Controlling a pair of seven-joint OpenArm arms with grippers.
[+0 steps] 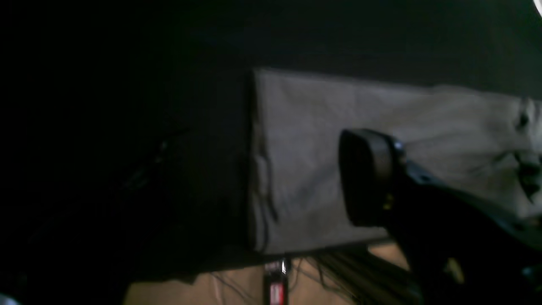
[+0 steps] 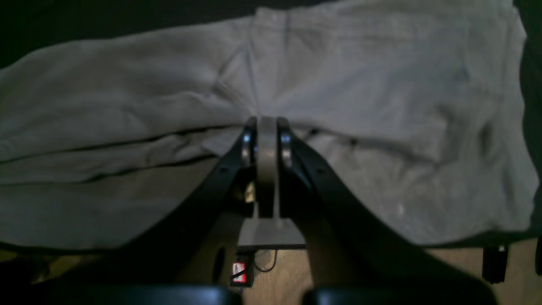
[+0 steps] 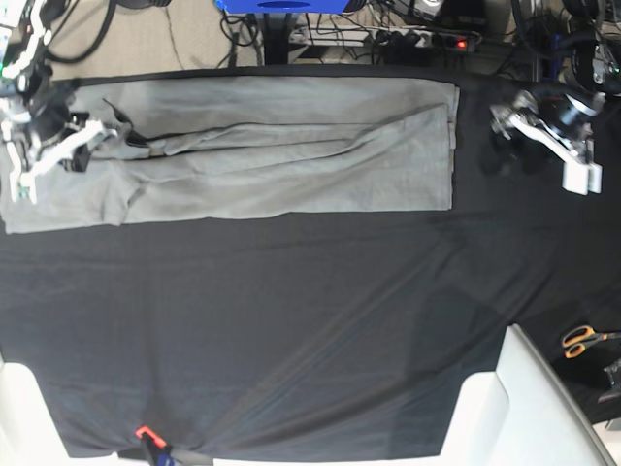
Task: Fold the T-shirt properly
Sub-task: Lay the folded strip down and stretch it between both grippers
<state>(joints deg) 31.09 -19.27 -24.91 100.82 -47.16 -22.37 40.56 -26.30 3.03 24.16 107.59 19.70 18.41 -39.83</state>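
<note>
Base view: the T-shirt [image 3: 291, 155] lay folded into a long grey band along the far edge of the black table cloth [image 3: 291, 330], its straight end toward the left gripper [image 3: 505, 146] and its rumpled end beneath the right gripper [image 3: 114, 134]. The left gripper hung over bare cloth just beside the shirt's straight end, apart from it. Left wrist view: one dark finger [image 1: 368, 178] stood in front of the grey fabric [image 1: 305, 161]; the other was out of frame, nothing lay against the visible pad, and the claw was released. Right wrist view: the right gripper [image 2: 266, 135] was clenched on a pinch of the T-shirt [image 2: 381, 106], with creases radiating from its tips. Orange-handled scissors [image 3: 585, 339] lay at the table's near corner on the left arm's side.
</note>
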